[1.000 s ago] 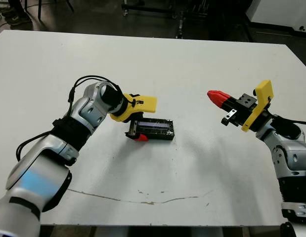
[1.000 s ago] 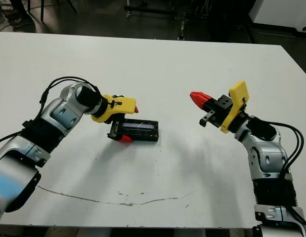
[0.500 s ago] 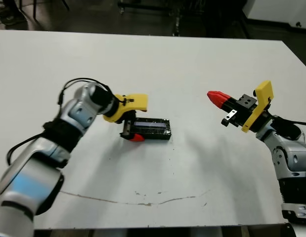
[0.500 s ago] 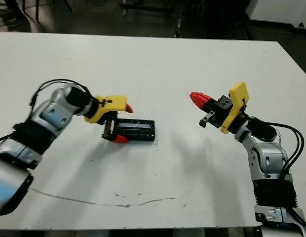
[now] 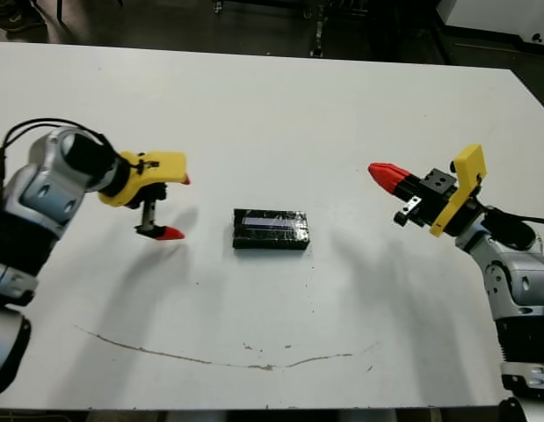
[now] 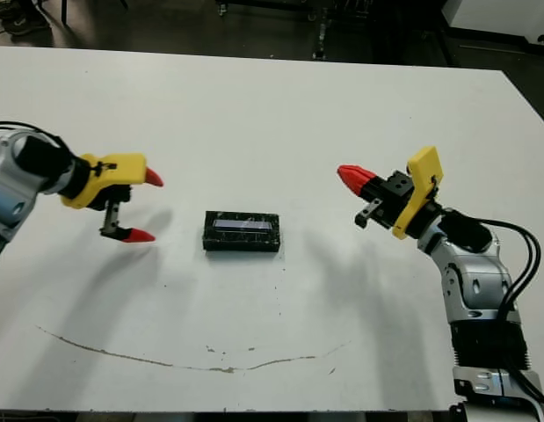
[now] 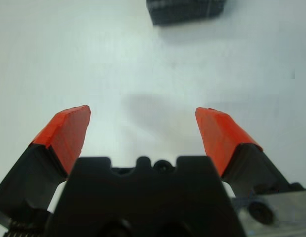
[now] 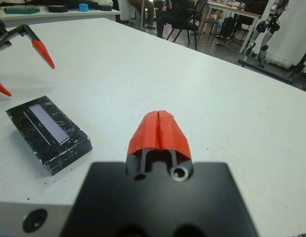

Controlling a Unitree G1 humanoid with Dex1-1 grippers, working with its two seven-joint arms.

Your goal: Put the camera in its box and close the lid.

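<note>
A closed black box (image 5: 270,243) lies flat at the table's middle, with the glossy black lid (image 5: 272,226) and its pale stripe on top of it. The camera is out of view. My left gripper (image 5: 177,207) hovers open to the left of the box, a hand's width away, with nothing between its red fingertips. The left wrist view shows the box (image 7: 185,10) ahead, beyond the spread fingers. My right gripper (image 5: 381,172) is shut and empty, raised to the right of the box and pointing past it. The right wrist view has the lid (image 8: 49,126) beside the shut tips.
A thin dark crack line (image 5: 210,359) runs across the table near its front edge. The white table (image 5: 280,114) extends far behind the box. People on chairs and other tables show beyond the table (image 8: 172,12) in the right wrist view.
My left gripper has moved clear of the box's left end, pulled away to the left and stayed open. The box lies where it was. The right arm has not moved.
</note>
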